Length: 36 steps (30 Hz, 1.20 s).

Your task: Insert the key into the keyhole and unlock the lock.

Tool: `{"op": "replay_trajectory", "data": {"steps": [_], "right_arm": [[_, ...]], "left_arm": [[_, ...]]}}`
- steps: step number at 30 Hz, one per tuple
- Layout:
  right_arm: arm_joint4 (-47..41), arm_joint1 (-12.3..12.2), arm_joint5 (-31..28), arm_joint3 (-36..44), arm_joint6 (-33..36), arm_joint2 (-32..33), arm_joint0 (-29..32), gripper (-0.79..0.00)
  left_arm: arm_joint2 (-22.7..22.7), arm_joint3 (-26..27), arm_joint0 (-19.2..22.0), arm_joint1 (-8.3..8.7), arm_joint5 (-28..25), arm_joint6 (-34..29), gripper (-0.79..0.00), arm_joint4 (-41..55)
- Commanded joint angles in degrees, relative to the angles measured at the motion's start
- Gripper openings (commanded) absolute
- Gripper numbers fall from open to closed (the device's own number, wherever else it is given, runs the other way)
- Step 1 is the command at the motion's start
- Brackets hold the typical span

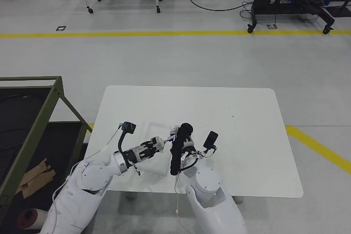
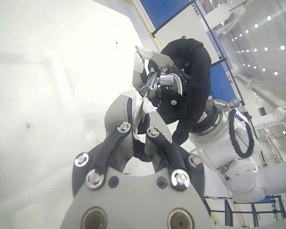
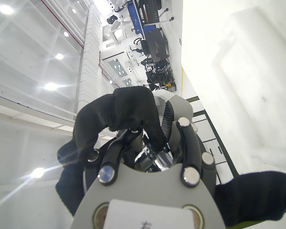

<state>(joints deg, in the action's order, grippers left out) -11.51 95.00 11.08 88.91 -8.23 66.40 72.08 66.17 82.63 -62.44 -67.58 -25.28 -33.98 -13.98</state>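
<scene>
Item 1, left claw (image 2: pixel 137 117): I see it clenched on the key (image 2: pixel 138 110), pinching the flat head between both fingers, held up above the table (image 1: pixel 240 134) a little left of its centre.

Item 2, key: a thin metal blade pointing away from the left claw toward the lock (image 2: pixel 166 80). Its tip meets the keyhole (image 2: pixel 148 93). I cannot tell how deep it sits.

Item 3, lock: a shiny chrome padlock with a curved shackle, held off the table, its keyhole end facing the left claw. In the right wrist view I see its chrome body (image 3: pixel 150 159) lodged between that claw's fingers.

Item 4, right claw (image 2: pixel 149 69): grasping the lock, with taped fingertips on either side of the body. A black knitted sleeve (image 2: pixel 195 72) loops around this claw and partly covers its fingers.

Item 5, both arms: from above, they meet tip to tip over the table a little left of its centre, the left claw just beside the right one.

Item 6, table: white, with rounded corners and a few small dark specks on top.

Item 7, surroundings: a green metal cart (image 1: pixel 23 117) stands to the left of the table with cardboard scraps (image 1: pixel 35 175) on its lower level. A yellow line (image 1: pixel 164 34) crosses the floor beyond.
</scene>
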Motion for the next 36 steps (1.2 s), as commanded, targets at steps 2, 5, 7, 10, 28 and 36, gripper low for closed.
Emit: {"op": "replay_trajectory", "data": {"steps": [2,5,7,10,28,36], "right_arm": [[-0.6,0.0,1.0,0.3,0.2,0.1,-0.1,-0.785],[-0.8,0.0,1.4,0.4,0.4,0.1,-0.1,-0.785],[-1.0,0.0,1.6,0.5,0.5,0.1,-0.1,-0.785],[-1.4,0.0,1.9,0.5,0.5,0.2,0.0,-0.785],[-1.0,-0.3,2.3,1.6,0.9,0.1,1.3,-0.785],[-1.0,-0.4,2.5,1.9,0.9,0.1,1.6,-0.785]], "left_arm": [[0.2,0.9,-0.7,0.16,-0.5,1.7,-0.785,-3.2],[0.4,1.4,-1.3,0.31,-1.0,2.4,-0.785,-5.2],[0.5,1.8,-1.6,0.43,-1.4,2.9,-0.785,-6.9],[0.7,2.4,-2.1,0.58,-1.7,4.1,-0.785,-9.9],[0.4,7.7,-5.4,1.1,-3.1,14.6,-0.785,-29.1],[0.1,9.1,-6.1,1.25,-1.5,17.8,-0.785,-37.6]]}}
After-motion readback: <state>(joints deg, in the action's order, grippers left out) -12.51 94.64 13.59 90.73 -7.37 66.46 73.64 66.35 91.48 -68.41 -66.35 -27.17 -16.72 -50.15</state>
